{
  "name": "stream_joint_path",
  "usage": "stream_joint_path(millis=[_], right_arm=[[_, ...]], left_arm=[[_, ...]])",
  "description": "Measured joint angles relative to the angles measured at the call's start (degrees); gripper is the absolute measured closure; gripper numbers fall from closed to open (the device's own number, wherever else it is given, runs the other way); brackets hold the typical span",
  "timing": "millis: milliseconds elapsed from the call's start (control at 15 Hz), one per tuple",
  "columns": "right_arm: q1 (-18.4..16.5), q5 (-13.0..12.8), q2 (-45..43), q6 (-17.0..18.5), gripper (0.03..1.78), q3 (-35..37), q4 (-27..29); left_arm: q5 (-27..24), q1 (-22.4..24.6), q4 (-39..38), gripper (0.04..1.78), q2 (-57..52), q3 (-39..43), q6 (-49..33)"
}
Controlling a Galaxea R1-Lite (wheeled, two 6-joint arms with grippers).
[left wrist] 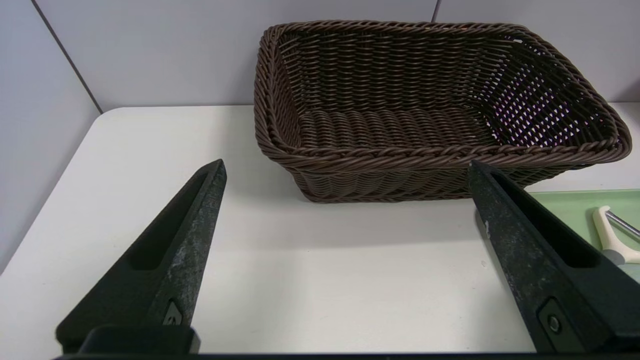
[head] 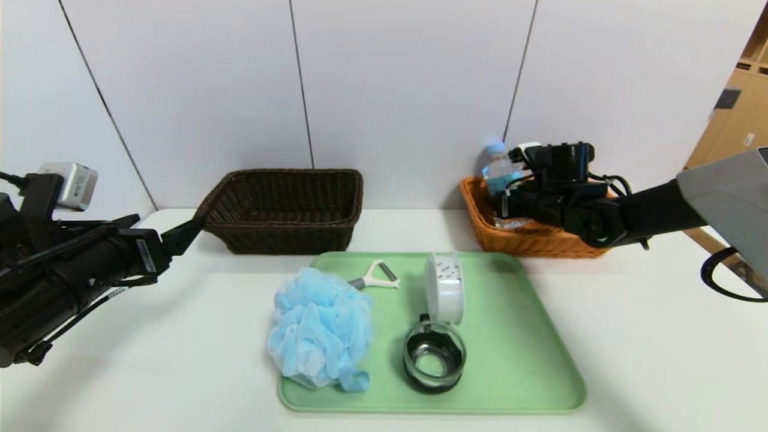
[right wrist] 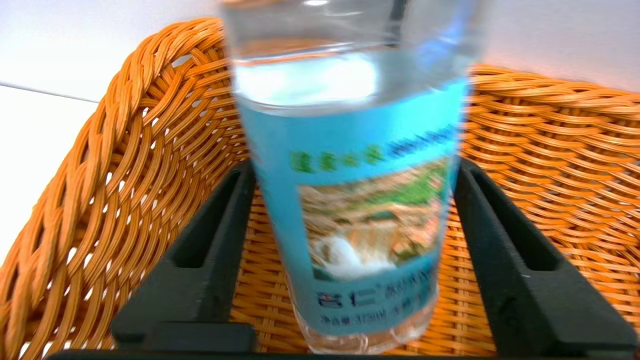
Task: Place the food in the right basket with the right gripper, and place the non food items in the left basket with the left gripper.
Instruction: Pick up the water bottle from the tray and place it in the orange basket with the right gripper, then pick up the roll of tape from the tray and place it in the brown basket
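A water bottle (head: 497, 171) with a blue label stands in the orange right basket (head: 528, 241). My right gripper (head: 503, 204) is down in that basket. In the right wrist view the bottle (right wrist: 350, 190) stands between the fingers (right wrist: 500, 240) of the right gripper (right wrist: 352, 170), which are spread open alongside it. My left gripper (head: 180, 233) is open and empty at the left, just short of the empty brown left basket (head: 288, 210), which also shows in the left wrist view (left wrist: 400, 150). On the green tray (head: 528, 360) lie a blue bath pouf (head: 321, 327), a peeler (head: 378, 276), a white roll (head: 445, 287) and a glass jar (head: 434, 355).
Both baskets stand against the back wall on the white table (head: 648, 336). The tray sits at the middle front. In the left wrist view a corner of the tray (left wrist: 565, 205) and the peeler's head (left wrist: 612, 242) show beside the brown basket.
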Motion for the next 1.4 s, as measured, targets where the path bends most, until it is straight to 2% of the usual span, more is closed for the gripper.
stream_joint_path(millis=[267,533,733,867,1067,1200,1400], right_arm=[[-0.13,-0.11,-3.67,-0.15,0.32,2.93,0.61],[0.45,0.09,-12.04,-0.04,0.24,7.09,1.93],[4.28,0.45,-19.74,0.99,0.19,7.84,7.96],[9.62,0.52,-24.26,3.63,0.17,7.01,14.19],[16.98,0.23,-28.65,9.94,0.15,3.47,25.92],[19.8,0.15,-29.79,13.13,0.14,-0.18,35.52],[22.82,0.09,-28.53,18.46,0.13,-11.11,51.94]], left_arm=[[0.09,0.02,0.02,0.13,-0.13,0.0,0.01],[0.11,0.0,0.05,0.13,-0.51,0.0,0.01],[0.18,0.0,0.05,0.13,-0.79,0.07,0.01],[0.18,-0.02,0.05,0.13,-0.93,0.13,0.06],[0.27,0.02,0.05,0.13,-1.15,0.22,0.09],[0.27,0.02,0.05,0.13,-1.21,0.33,0.11],[0.27,0.0,0.07,0.13,-1.23,0.66,0.11]])
